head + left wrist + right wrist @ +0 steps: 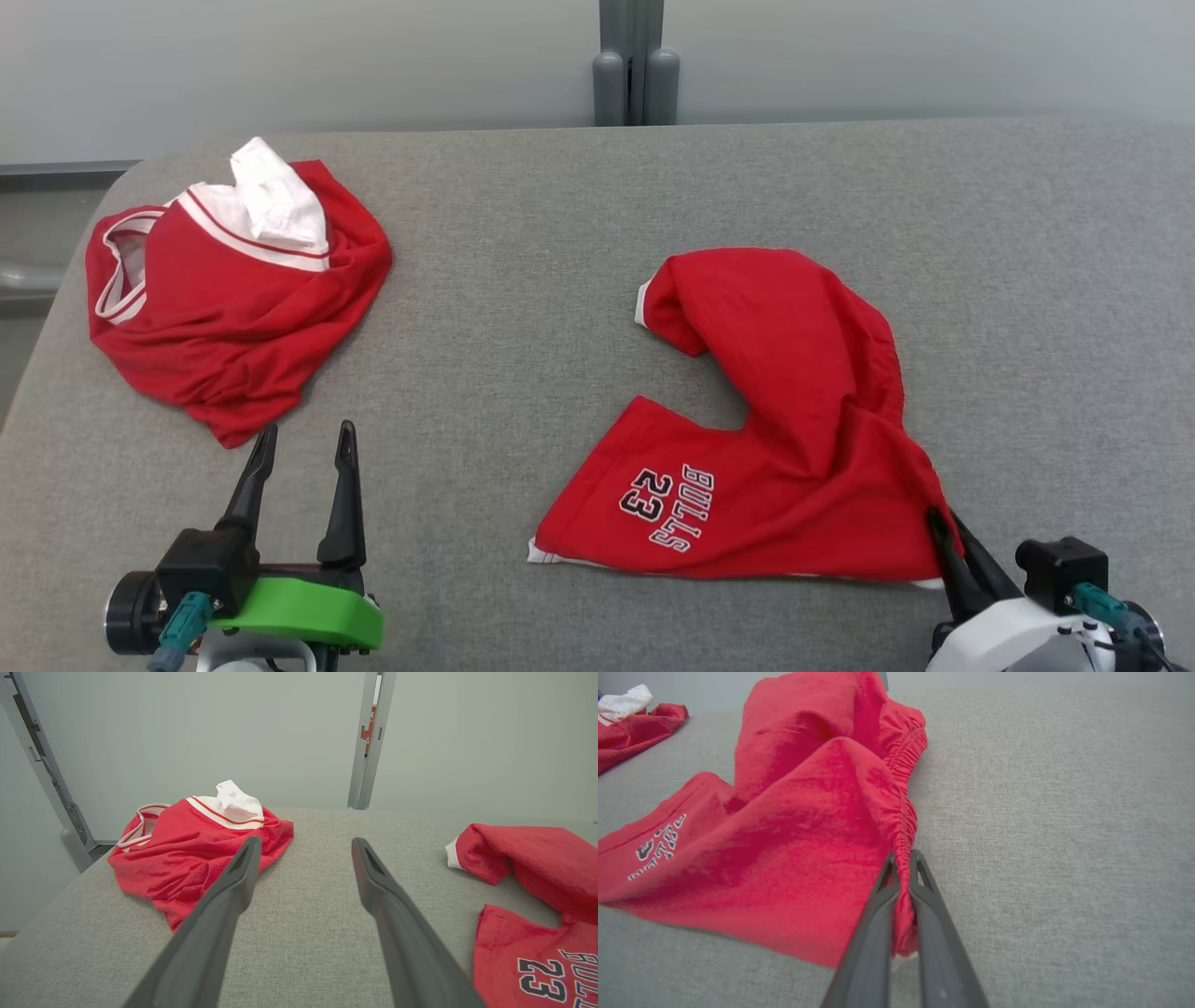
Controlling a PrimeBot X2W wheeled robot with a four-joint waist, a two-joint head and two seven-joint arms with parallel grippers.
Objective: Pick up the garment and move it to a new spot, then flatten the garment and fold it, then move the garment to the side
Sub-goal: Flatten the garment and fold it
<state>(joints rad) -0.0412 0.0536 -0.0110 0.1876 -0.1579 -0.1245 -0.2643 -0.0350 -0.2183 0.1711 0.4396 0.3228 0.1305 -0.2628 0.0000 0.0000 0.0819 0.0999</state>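
Note:
The garment (784,411) is a pair of red shorts printed "BULLS 23", lying crumpled right of the table's middle; it also shows in the left wrist view (528,905) and the right wrist view (808,826). My right gripper (937,519) is shut on the garment's elastic waistband at its near right corner, the gathered red cloth pinched between the fingers (903,858). My left gripper (306,441) stands open at the lower left with nothing between its fingers (303,847), apart from the garment.
A second red and white garment (233,289) lies bunched at the table's far left, just beyond my left fingertips, seen too as a red and white heap (196,849). The grey cloth table (560,243) ends at a pale wall with a grey post (635,65).

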